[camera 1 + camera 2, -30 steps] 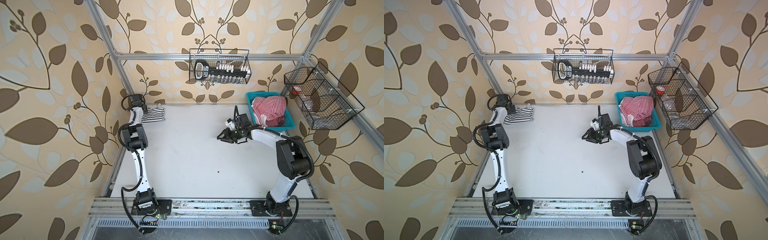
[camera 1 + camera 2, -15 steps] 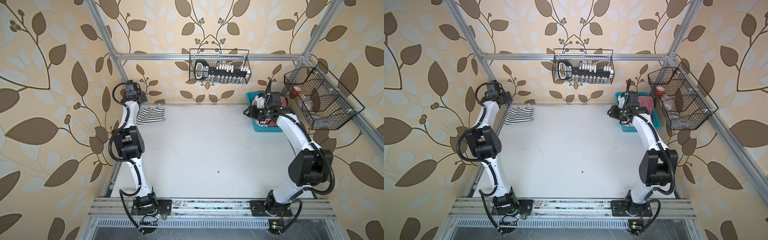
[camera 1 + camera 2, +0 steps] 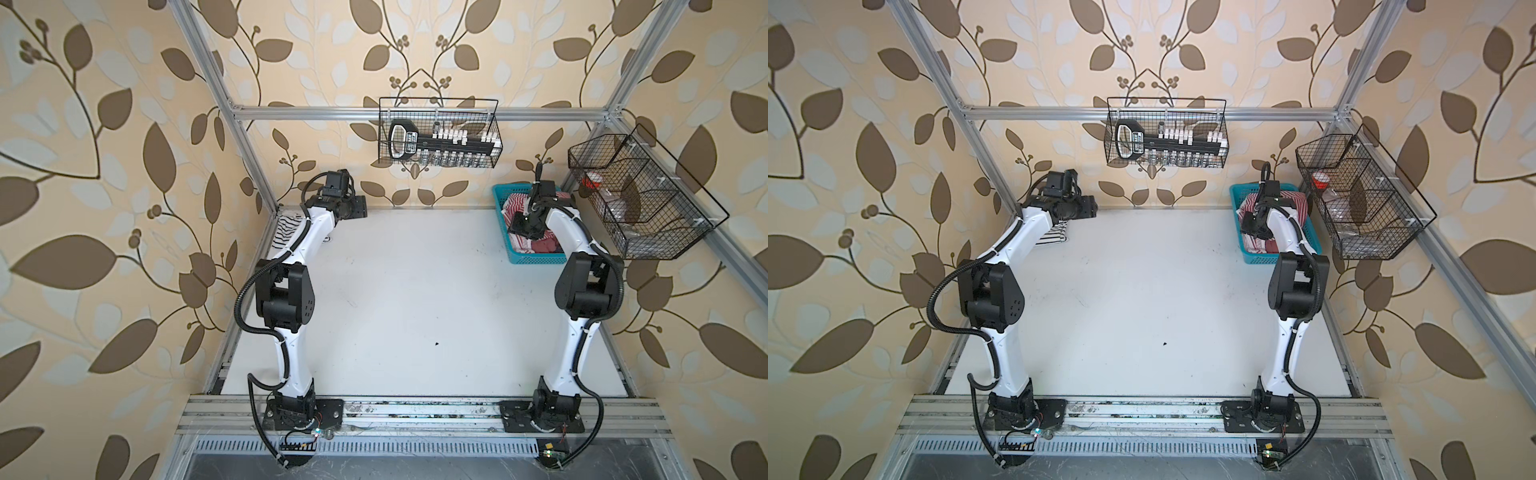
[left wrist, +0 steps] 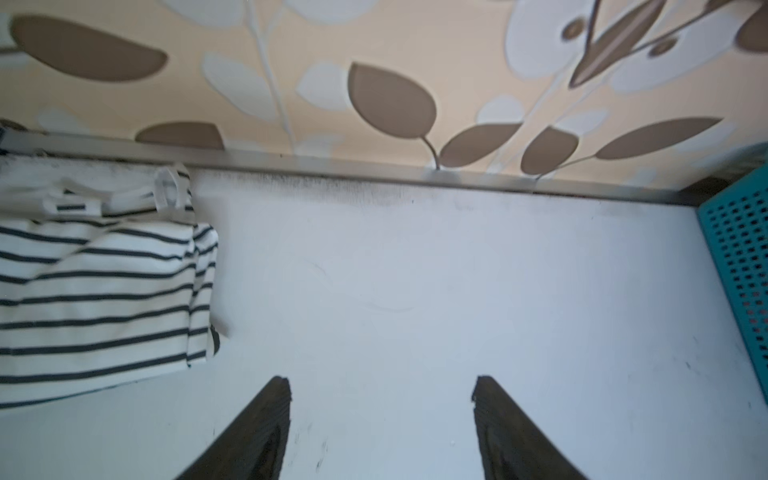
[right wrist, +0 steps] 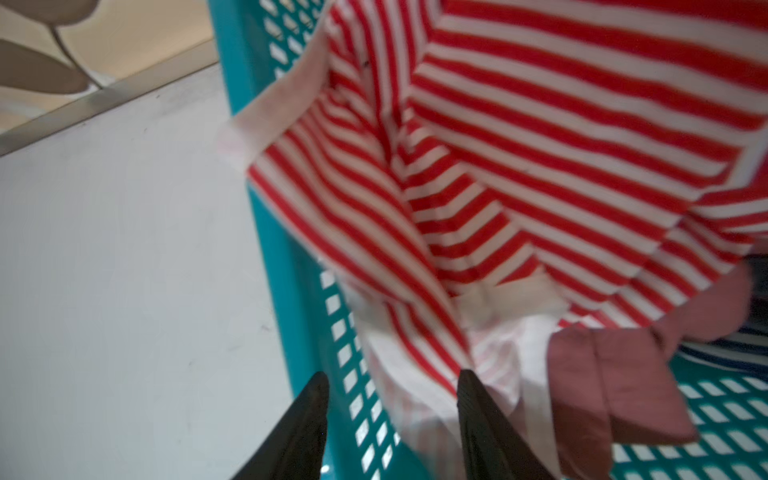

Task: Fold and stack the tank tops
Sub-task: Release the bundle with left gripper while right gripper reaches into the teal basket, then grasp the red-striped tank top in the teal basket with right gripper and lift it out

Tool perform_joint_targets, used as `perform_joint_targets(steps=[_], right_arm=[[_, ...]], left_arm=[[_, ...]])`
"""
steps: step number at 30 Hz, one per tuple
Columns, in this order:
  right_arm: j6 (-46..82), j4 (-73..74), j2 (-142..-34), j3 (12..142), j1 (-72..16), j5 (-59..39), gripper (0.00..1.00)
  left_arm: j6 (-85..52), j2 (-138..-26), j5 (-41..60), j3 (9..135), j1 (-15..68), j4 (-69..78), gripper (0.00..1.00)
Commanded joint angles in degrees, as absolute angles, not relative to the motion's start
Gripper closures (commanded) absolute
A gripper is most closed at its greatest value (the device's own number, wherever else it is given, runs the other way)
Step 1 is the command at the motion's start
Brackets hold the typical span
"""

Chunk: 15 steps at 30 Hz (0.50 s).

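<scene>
The black-striped tank top lies folded in the table's far left corner. My left gripper hovers just to its right, open and empty, clear of the cloth. The red-striped tank top lies crumpled in the teal basket at the back right. My right gripper is open over the basket's left wall. One finger is beside the wall, the other at the cloth's lower edge.
A pink-maroon cloth and a dark blue striped cloth also lie in the basket. A wire basket with a tool set hangs on the back wall. Another wire basket hangs on the right wall.
My right arm swung from the table's middle to the teal basket and its jaws widened. My left arm lifted off the black-striped top and moved to its right.
</scene>
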<state>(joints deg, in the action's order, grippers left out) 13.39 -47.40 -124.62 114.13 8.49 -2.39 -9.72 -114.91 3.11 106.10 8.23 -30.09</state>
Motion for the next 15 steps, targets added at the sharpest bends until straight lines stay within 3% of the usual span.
perform_joint_targets(steps=[1, 11, 12, 15], right_arm=[[12.13, -48.43, -127.29, 117.1, 9.56, -2.85, 0.49], [11.77, -48.34, -132.14, 118.73, 10.37, -7.72, 0.51], [11.78, -48.38, -132.42, 118.83, 10.36, -8.12, 0.56], [11.78, -48.64, -132.03, 118.95, 10.44, -8.67, 0.89]], left_arm=[[-10.64, -109.97, 3.62, 103.98, 8.91, -31.62, 0.29], [-10.73, -109.61, 4.2, 104.34, 9.93, -34.06, 0.29], [-10.72, -109.53, 4.27, 104.33, 10.08, -34.1, 0.29], [-10.72, -109.25, 4.36, 104.33, 10.28, -34.45, 0.29]])
